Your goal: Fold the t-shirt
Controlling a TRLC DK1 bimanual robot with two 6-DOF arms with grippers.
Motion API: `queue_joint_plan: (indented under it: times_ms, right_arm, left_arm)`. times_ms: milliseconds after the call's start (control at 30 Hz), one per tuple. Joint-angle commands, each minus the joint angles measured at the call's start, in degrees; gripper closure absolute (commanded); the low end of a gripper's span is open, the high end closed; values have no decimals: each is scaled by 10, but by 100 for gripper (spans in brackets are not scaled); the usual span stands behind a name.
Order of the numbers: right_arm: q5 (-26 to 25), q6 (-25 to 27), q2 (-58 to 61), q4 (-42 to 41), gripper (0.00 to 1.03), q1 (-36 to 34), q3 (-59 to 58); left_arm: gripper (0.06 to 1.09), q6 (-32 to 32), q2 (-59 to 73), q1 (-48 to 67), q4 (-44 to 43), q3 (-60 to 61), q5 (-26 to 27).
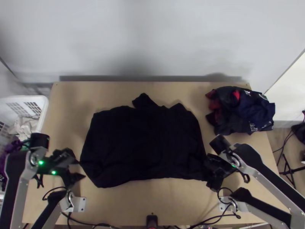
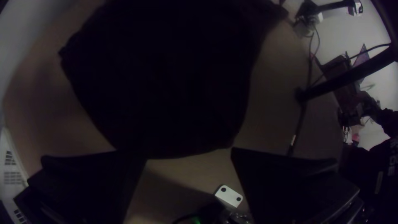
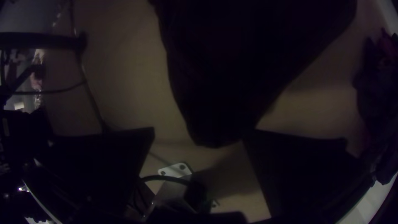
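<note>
At both sides of the shirt (image 1: 143, 145), left gripper (image 1: 79, 168) and right gripper (image 1: 209, 173) have fingers wide apart; touching or not, I cannot tell.

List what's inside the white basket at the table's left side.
In the white basket, a crumpled pale cloth shows, and nearer the robot some purple cloth. The left arm hides part of it, and whatever lies beneath the cloths can't be seen.
</note>
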State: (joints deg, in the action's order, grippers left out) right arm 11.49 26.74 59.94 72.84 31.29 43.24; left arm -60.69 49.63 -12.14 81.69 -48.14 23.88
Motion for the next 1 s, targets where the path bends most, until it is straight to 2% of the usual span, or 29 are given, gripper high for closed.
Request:
queue_joint_plan:
  times_ms: [0,67,233,300,367,467,567,700,867,967]
  right_arm:
    - [-6,19,-61,32,4,-18,64]
    - [-5,13,-62,32,4,-51,99]
    - [-5,-27,-31,20,4,-122,172]
    - [-4,-51,-7,13,4,-127,200]
    - [-4,-98,20,-11,4,-124,226]
    - [-4,-141,83,-19,5,-83,282]
    - [-4,-155,154,-20,5,-70,358]
    - [-5,-156,221,-20,5,-69,435]
    - [-11,-151,283,-20,5,-69,489]
    - [-14,-150,335,-20,5,-71,523]
  left_arm:
    - [11,-9,35,-115,-29,-111,66]
    - [11,-1,60,-172,-32,-155,117]
    - [11,74,103,-173,-93,-186,122]
    - [11,101,117,-169,-125,-193,120]
    - [11,131,143,-149,-137,-209,116]
    - [11,167,178,-118,-161,-231,116]
    - [11,169,231,-76,-162,-267,117]
    - [11,139,307,-16,-90,-362,122]
    - [11,149,375,31,-73,-434,118]
    - [11,176,393,33,-70,-472,117]
